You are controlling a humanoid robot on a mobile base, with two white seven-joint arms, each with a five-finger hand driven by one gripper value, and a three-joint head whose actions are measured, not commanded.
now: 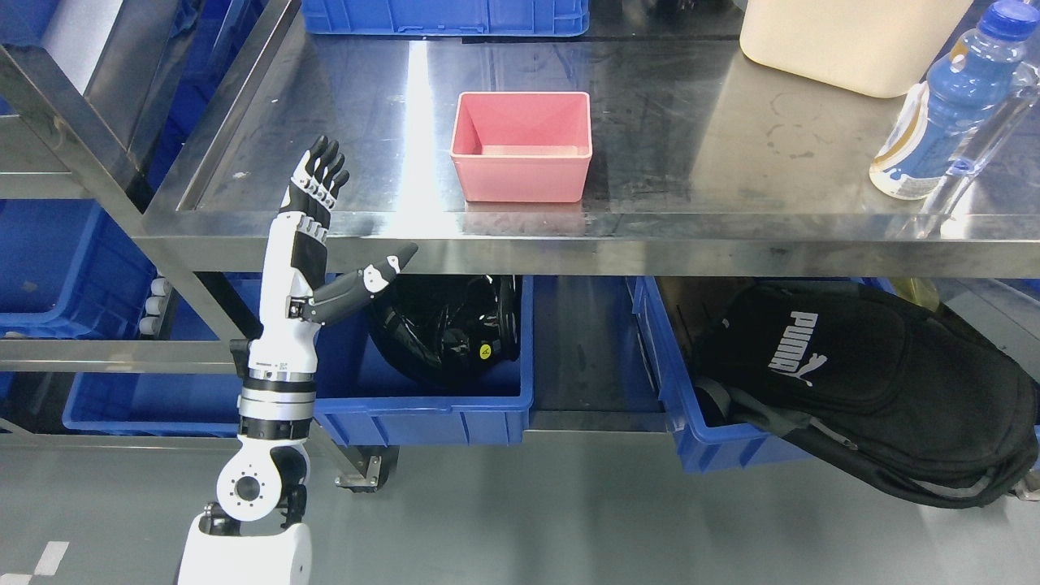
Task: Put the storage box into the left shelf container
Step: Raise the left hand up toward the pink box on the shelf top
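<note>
A pink open storage box (522,157) stands empty on the steel table top (691,146), near its front edge. My left hand (325,219) is raised at the table's front left corner, well left of the box and apart from it. Its fingers (321,175) point straight up and the thumb (382,272) sticks out to the right; it holds nothing. A blue container (422,406) sits on the shelf below the table at the left, with a black helmet-like object (443,329) inside. The right arm is out of view.
A blue drink bottle (946,106) stands at the table's front right, with a cream container behind it. A blue bin (691,431) holding a black backpack (861,382) sits lower right. More blue bins (49,268) fill the rack at left.
</note>
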